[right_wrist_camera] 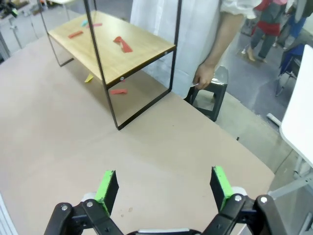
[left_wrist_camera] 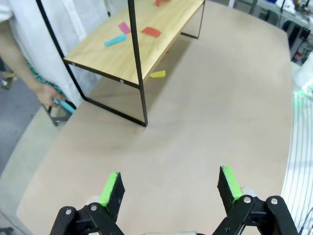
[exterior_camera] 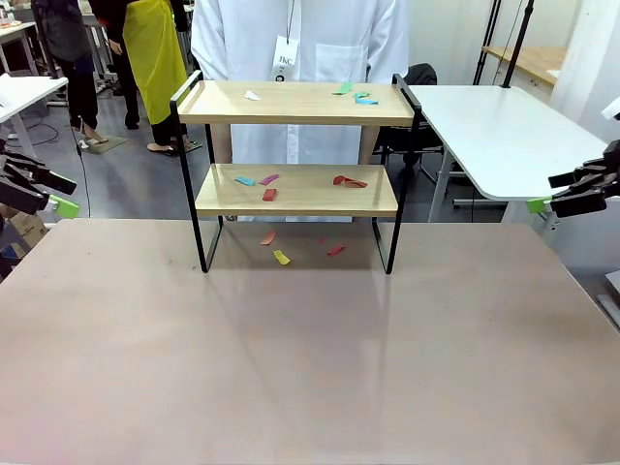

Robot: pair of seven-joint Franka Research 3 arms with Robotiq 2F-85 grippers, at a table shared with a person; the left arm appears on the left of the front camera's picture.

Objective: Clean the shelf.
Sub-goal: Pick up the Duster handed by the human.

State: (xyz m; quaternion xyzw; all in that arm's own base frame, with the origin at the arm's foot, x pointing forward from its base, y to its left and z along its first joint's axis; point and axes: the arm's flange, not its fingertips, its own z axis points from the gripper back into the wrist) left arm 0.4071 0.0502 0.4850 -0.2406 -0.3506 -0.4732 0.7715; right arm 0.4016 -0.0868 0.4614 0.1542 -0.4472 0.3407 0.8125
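A small two-tier shelf (exterior_camera: 300,104) stands upright at the far middle of a pale table (exterior_camera: 310,368). It has two light wood boards in a thin black metal frame. A person (exterior_camera: 300,39) in a white coat stands just behind it.

Small coloured paper scraps (exterior_camera: 269,195) lie flat on both boards. A few more lie on the table under the lower board.

The left pincer (left_wrist_camera: 171,188) and right pincer (right_wrist_camera: 164,188) hover at the table's left and right edges, well apart from the shelf. Both are wide open and empty.

The shelf looks stiff but light, so a push on a board might slide or tip it. The raised side rails seem the firmest place to take hold. The scraps look thin, limp and nearly weightless. They would probably be hard to pinch off smooth wood, so a curled or lifted edge is likely the best place to grip. Pressing down with the pads may skid a scrap rather than lift it.

The front view adds the top board, with a white scrap (exterior_camera: 252,95) and green and blue ones near its right end. The left wrist view looks along the lower board from one end. It also shows a hand (left_wrist_camera: 49,95) beside the frame holding something teal. The right wrist view shows the other end, with a red scrap (right_wrist_camera: 118,91) under the board and a dark stool (right_wrist_camera: 215,93) behind the table edge.
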